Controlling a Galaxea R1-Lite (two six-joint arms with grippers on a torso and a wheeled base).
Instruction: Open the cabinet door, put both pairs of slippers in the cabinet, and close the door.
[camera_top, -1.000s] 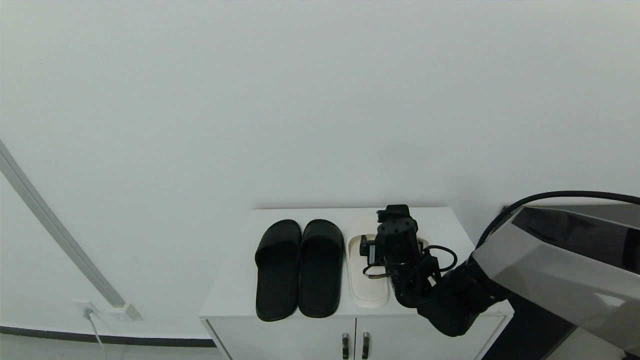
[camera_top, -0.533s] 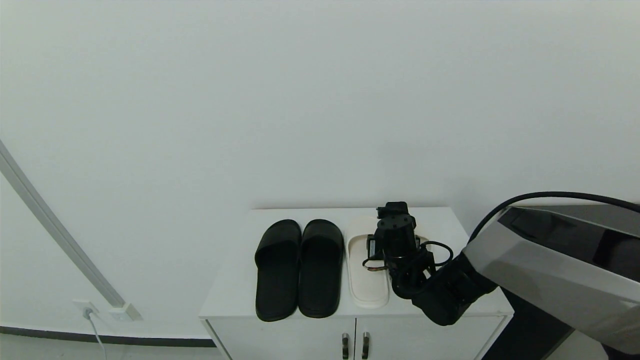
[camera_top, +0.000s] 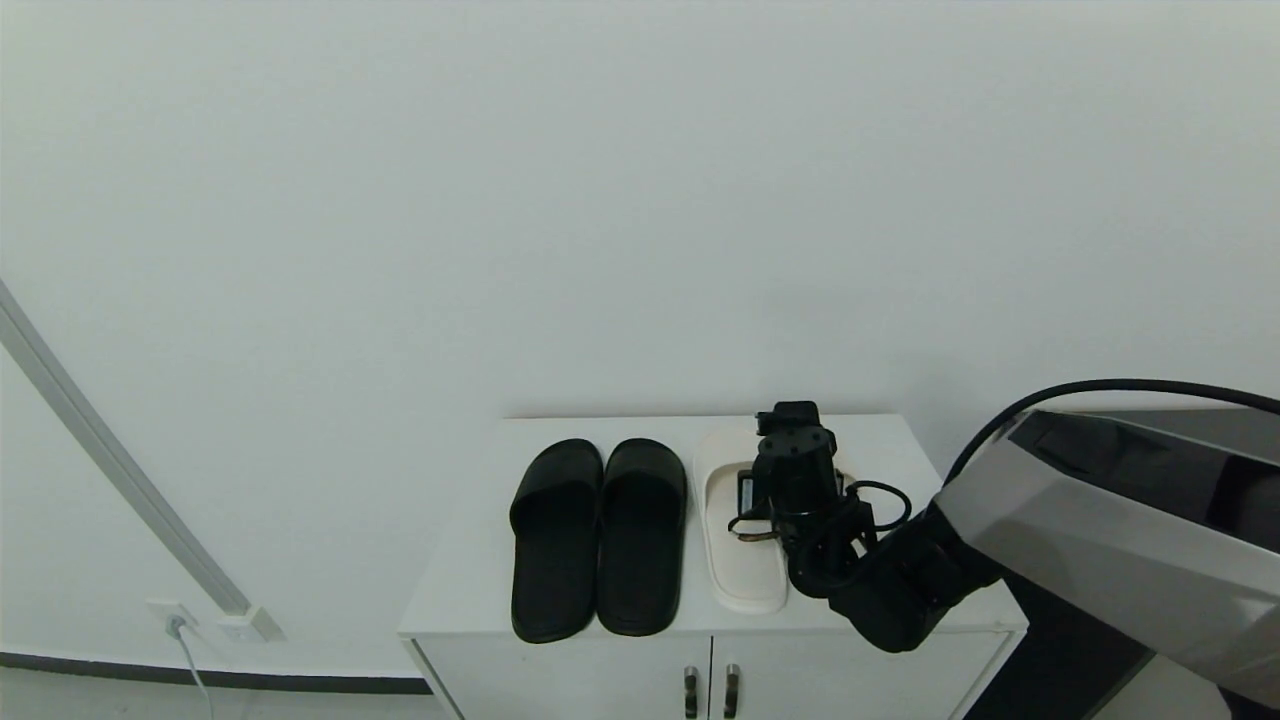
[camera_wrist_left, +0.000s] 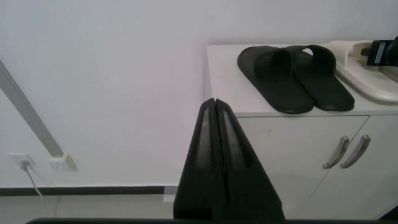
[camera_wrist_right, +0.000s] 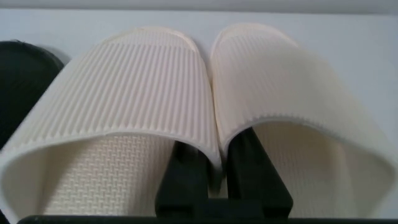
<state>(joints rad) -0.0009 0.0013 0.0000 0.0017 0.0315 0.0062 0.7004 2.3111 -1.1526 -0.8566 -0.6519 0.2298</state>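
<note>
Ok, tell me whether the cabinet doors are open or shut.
Shut: both doors sit flush, handles side by side, black slippers and white slippers on top.

No text, label or number can be read on slippers (camera_top: 735, 570) or cabinet (camera_top: 470, 565).

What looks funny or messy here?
Nothing is spilled or broken. The black slippers lie neatly on the cabinet. The right gripper pinches the white slippers together, one finger under each strap, with the doors shut.
</note>
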